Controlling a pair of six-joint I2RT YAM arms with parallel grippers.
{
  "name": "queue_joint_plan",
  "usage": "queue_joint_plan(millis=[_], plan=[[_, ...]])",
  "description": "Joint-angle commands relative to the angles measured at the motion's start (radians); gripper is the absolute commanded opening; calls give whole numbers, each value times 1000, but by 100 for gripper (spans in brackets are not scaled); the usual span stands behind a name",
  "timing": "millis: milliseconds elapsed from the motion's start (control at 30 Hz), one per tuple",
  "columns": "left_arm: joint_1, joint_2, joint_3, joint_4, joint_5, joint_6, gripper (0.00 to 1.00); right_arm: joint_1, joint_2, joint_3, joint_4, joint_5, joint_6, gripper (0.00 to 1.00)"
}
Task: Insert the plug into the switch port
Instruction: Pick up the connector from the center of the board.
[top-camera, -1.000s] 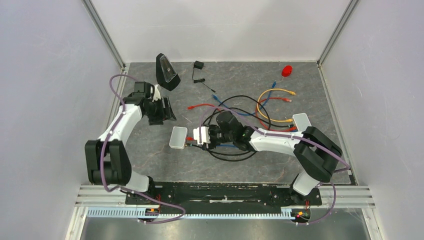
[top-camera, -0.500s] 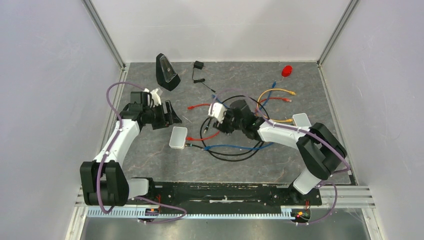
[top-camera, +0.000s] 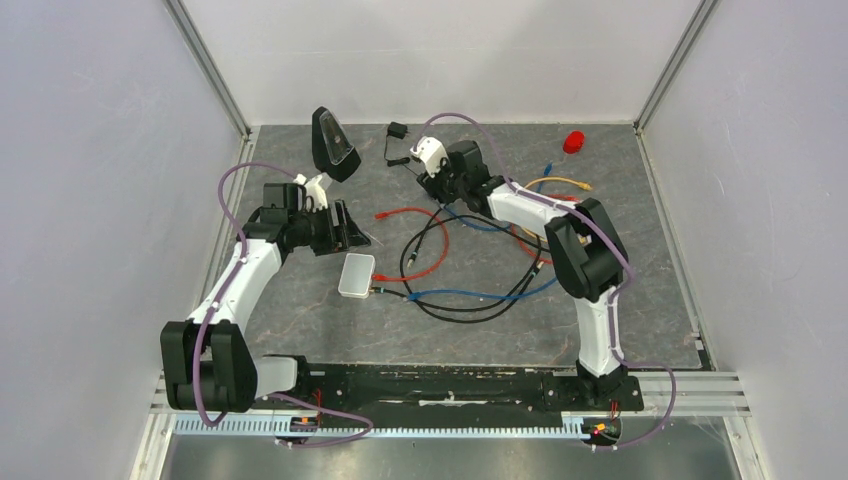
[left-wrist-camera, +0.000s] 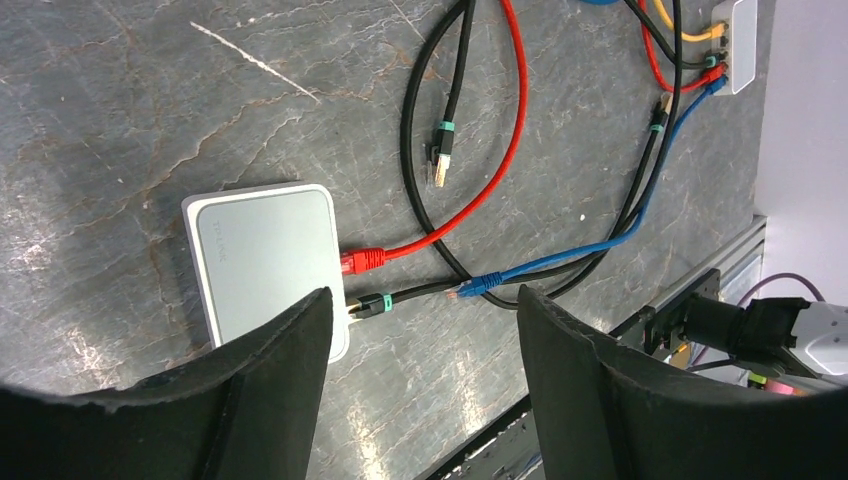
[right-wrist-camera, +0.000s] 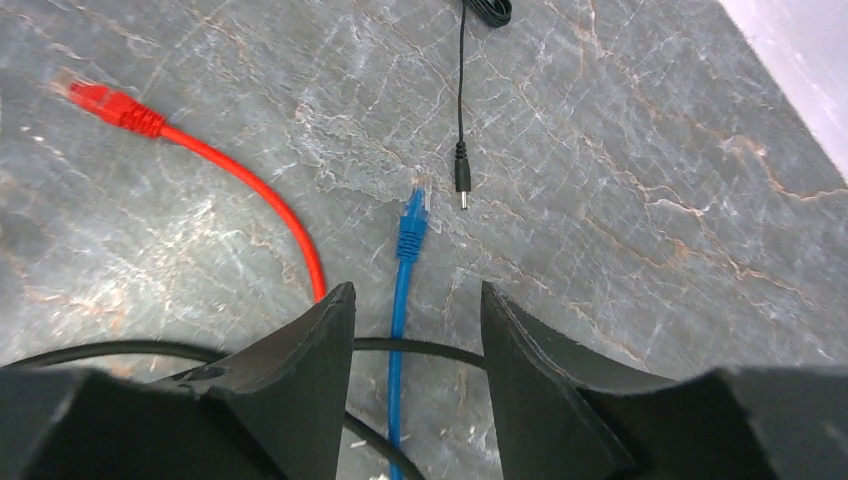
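Note:
The pale grey-white switch box (top-camera: 357, 275) lies flat left of the table's middle. In the left wrist view (left-wrist-camera: 255, 265) a red plug (left-wrist-camera: 360, 261) and a green-banded black plug (left-wrist-camera: 368, 305) sit in its edge ports. A loose blue plug (left-wrist-camera: 484, 285) lies just right of them, and a loose black plug (left-wrist-camera: 440, 160) farther off. My left gripper (top-camera: 349, 234) (left-wrist-camera: 422, 300) is open and empty above the box's port edge. My right gripper (top-camera: 437, 183) (right-wrist-camera: 417, 292) is open at the far side, straddling a blue cable whose plug (right-wrist-camera: 413, 215) lies ahead.
A black wedge device (top-camera: 333, 143) stands at the far left. A power adapter (top-camera: 397, 131) with its barrel plug (right-wrist-camera: 462, 190) and a red object (top-camera: 573, 141) lie at the back. Tangled cables (top-camera: 470, 290) cover the middle. A second white box (left-wrist-camera: 738, 40) holds several cables.
My right arm has swung from beside the switch box to the far side of the table, empty. My left gripper has shifted slightly right, toward the box.

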Motion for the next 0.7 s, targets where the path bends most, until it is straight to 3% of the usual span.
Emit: queue_joint_plan(millis=[0, 300, 567, 667], plan=[[-4, -16, -9, 44, 41, -70, 73, -11, 90, 113, -65, -10, 8, 51], [-3, -5, -8, 44, 42, -69, 70, -20, 234, 225, -105, -54, 16, 50], [-3, -4, -8, 40, 33, -67, 69, -23, 267, 236, -109, -42, 16, 43], [-3, -7, -5, 38, 27, -64, 68, -22, 280, 240, -114, -58, 28, 33]])
